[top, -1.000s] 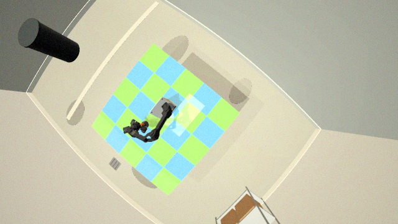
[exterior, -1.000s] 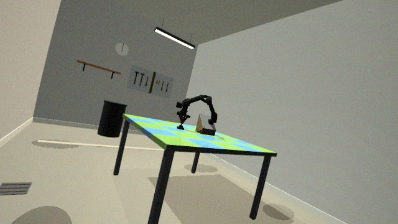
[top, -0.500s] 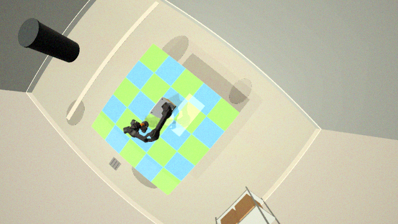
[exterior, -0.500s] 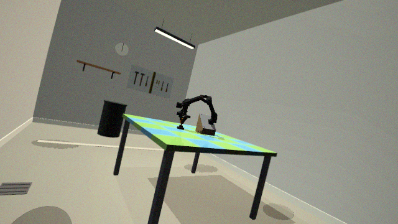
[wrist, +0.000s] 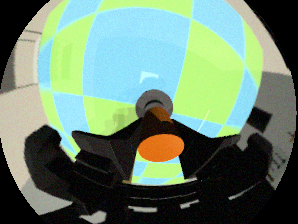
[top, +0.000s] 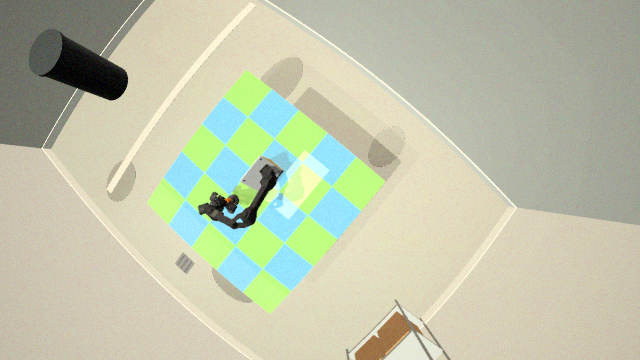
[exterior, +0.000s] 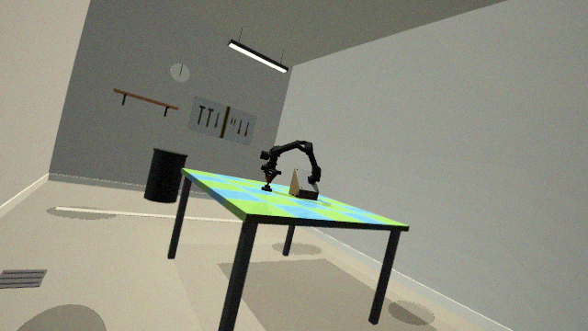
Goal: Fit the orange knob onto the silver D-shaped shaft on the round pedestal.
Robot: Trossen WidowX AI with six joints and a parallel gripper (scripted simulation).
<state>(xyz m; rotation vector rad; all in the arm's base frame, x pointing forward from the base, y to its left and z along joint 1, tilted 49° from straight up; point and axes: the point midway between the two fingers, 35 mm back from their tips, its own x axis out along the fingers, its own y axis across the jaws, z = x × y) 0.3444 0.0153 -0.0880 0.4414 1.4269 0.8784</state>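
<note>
The orange knob (top: 229, 200) (exterior: 268, 177) (wrist: 161, 148) is held between the fingers, its round orange end facing the wrist camera. My gripper (exterior: 269, 176) (wrist: 156, 120) is shut on it, one dark finger on each side. The grey round pedestal (exterior: 266, 188) (wrist: 141, 106) stands on the table directly beyond the knob in the wrist view, and low under the gripper in the exterior view. The knob's far end overlaps the pedestal's near part in the wrist view. The silver shaft and the knob's hole are hidden. I cannot tell whether knob and shaft touch.
A grey box with a sloped top (top: 257, 173) (exterior: 307, 191) stands on the checkered table (top: 310, 240) (exterior: 303, 212) under the arm's base. A black bin (top: 85, 67) (exterior: 165, 176) stands on the floor, away from the table.
</note>
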